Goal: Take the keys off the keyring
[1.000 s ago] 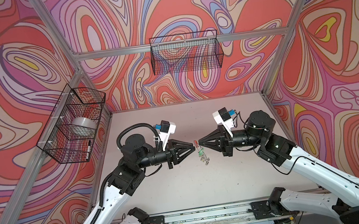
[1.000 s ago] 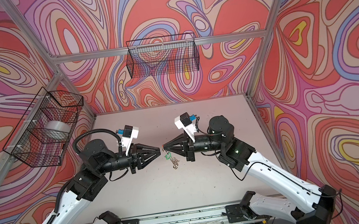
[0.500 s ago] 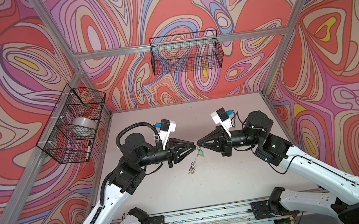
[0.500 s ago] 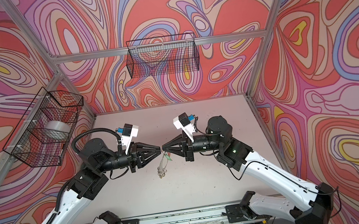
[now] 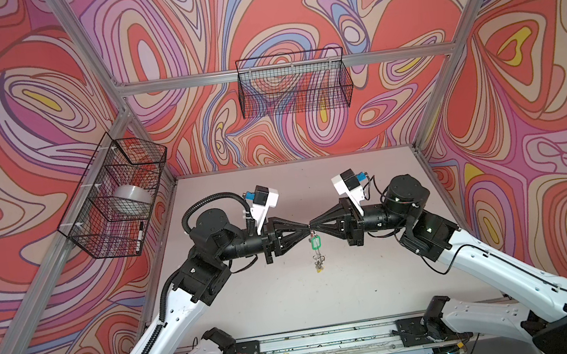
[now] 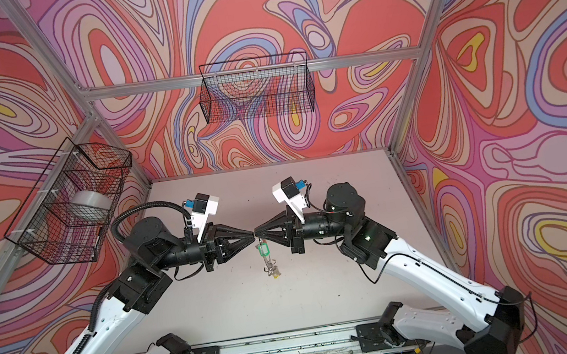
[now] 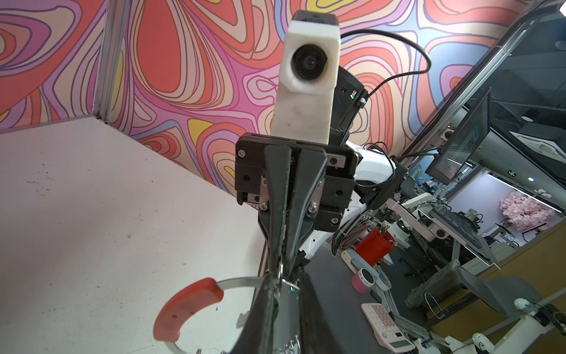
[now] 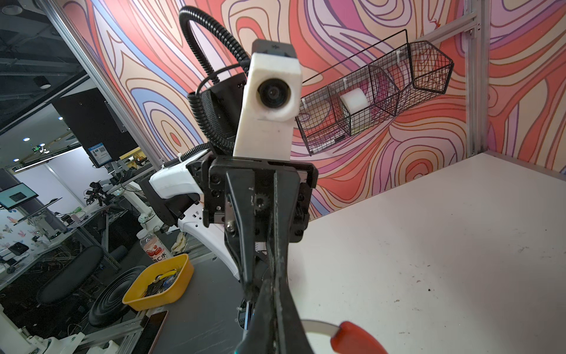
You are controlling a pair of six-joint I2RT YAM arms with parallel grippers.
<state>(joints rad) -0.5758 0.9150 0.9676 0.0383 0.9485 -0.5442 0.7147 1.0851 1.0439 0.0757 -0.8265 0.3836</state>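
Swirly red, pink and purple walls (image 5: 271, 12) are seen on three sides in both top views, framed in aluminium, with a pale table (image 5: 291, 303) underneath. One wire basket (image 5: 294, 87) is hung on the back wall, and a side basket (image 5: 113, 196) is loaded with a white roll (image 5: 131, 201). Up over mid-table, the left gripper (image 5: 305, 226) and right gripper (image 5: 312, 225) are met tip to tip. The keyring (image 5: 317, 255) is hung edge-on under them, green tag (image 5: 316, 243) high, keys (image 5: 319, 265) bunched low.

From the left wrist, the table (image 7: 92, 214) is shown scuffed and specked, with a red pen pot (image 7: 373, 248) past its edge. The right gripper (image 7: 280, 268) is clamped tight on the keyring (image 7: 186, 309).

From the right wrist, a yellow tray (image 8: 159, 285) is spotted off-table. The left gripper (image 8: 254, 289) is nearly closed, but whether anything's pinched can't be told.
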